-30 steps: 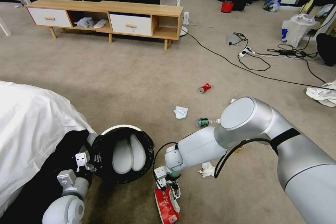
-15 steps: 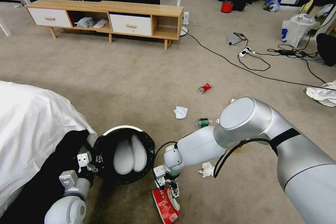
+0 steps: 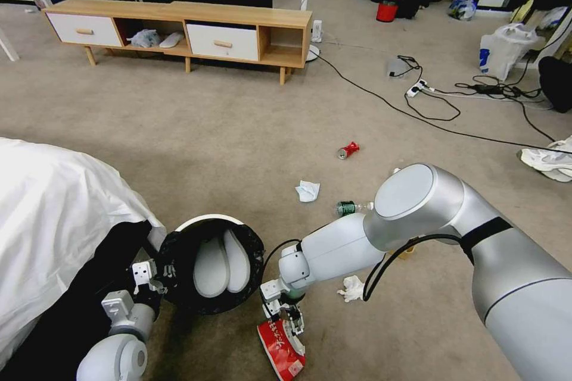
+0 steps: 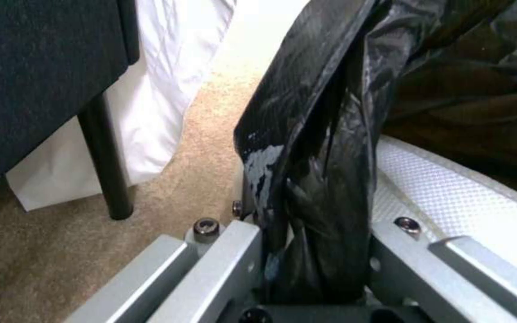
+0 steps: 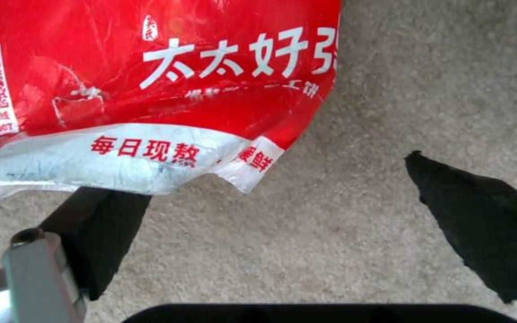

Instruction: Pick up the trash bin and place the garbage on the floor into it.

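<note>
The step in hand is pickup of the wrapper [image 3: 282, 348], which lies on the floor [image 3: 226, 131] just beside the bin [image 3: 211, 271]. The right end effector [image 3: 288, 324] hovers at the wrapper's near edge with fingers [image 5: 471, 220] spread wide; one finger sits under the wrapper's edge, the other stands apart over bare carpet. The next move likely calls for centring on the wrapper and closing. The left end effector [image 4: 315, 269] is clamped on the bin's rim and black liner [image 4: 324, 148], holding the bin tilted toward the right arm. The bin appears to hold no litter. A tissue [image 3: 307, 190], green bottle [image 3: 345, 208] and red can [image 3: 348, 150] lie farther off.
</note>
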You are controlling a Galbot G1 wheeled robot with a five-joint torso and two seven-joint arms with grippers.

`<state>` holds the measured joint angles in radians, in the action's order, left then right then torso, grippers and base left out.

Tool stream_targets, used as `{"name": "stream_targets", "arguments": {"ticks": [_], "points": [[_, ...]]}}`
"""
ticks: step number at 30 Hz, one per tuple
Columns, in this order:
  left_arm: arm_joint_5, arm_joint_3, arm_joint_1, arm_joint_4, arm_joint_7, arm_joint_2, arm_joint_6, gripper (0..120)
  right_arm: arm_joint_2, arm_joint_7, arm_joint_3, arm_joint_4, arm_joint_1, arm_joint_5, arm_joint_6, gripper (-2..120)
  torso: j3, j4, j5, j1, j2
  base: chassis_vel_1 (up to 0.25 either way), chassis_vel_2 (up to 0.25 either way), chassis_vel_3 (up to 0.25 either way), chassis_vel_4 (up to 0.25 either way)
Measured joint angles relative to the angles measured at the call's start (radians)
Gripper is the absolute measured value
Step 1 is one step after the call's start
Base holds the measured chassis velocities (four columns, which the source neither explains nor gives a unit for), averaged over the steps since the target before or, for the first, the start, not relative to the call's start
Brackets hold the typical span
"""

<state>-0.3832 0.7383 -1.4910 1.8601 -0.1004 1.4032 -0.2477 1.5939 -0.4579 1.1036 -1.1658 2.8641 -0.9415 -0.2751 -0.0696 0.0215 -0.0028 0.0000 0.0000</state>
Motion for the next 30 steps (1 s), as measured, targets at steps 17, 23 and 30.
{"name": "stream_targets", "arguments": {"ticks": [17,23,30], "points": [[0.013,-0.002,0.009,-0.022,-0.003,0.009,0.004,0,0.006,-0.012,0.01,0.016,0.007,0.019,0.013,96,0.0,-0.0001,0.0001,0.0,0.0,0.0,0.0,0.0,0.0],[0.014,-0.001,0.01,-0.024,-0.004,0.01,0.005,0,0.01,-0.018,0.011,0.014,0.004,0.027,0.011,98,0.0,0.0002,0.0001,0.0,0.0,0.0,0.0,0.0,0.0],[0.014,0.002,0.009,-0.024,-0.006,0.009,0.005,0,0.014,-0.021,0.011,0.017,-0.001,0.027,0.01,99,0.0,0.0002,0.0,0.0,0.0,0.0,0.0,0.0,0.0]]}}
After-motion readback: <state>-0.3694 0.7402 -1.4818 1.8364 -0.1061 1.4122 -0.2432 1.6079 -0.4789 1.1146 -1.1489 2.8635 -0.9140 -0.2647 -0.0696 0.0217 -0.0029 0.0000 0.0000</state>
